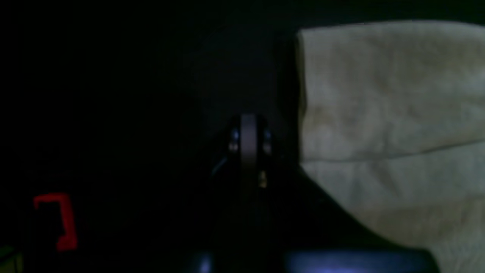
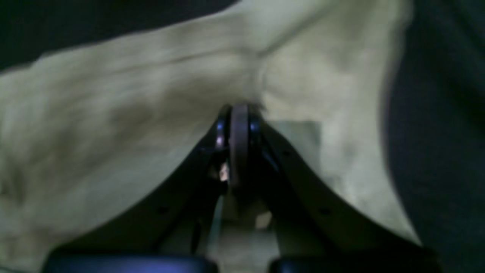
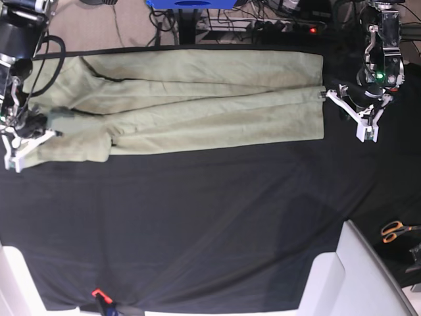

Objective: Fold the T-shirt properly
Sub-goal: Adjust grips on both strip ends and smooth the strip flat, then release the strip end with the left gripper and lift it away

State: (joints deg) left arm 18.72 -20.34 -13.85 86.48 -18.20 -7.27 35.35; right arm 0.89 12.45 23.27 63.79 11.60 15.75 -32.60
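The pale green T-shirt (image 3: pixel 197 99) lies flat along the far side of the black cloth, its long sides folded in. In the base view its sleeve end is on the left and its hem on the right. My right gripper (image 2: pixel 238 110) is shut on the T-shirt (image 2: pixel 113 113), whose fabric puckers at the fingertips. In the base view that gripper (image 3: pixel 54 134) sits on the sleeve end at the left. My left gripper (image 1: pixel 248 123) is shut with nothing in it, just beside the hem edge of the T-shirt (image 1: pixel 390 94). It shows at the hem's right edge (image 3: pixel 327 94) in the base view.
The black cloth (image 3: pixel 197 217) covers the table. A red corner mark (image 1: pixel 60 220) lies on it near the front edge (image 3: pixel 97 293). Orange-handled scissors (image 3: pixel 396 230) lie at the right, beside a white panel (image 3: pixel 355 276). Cables and a blue object (image 3: pixel 191 3) are behind the table.
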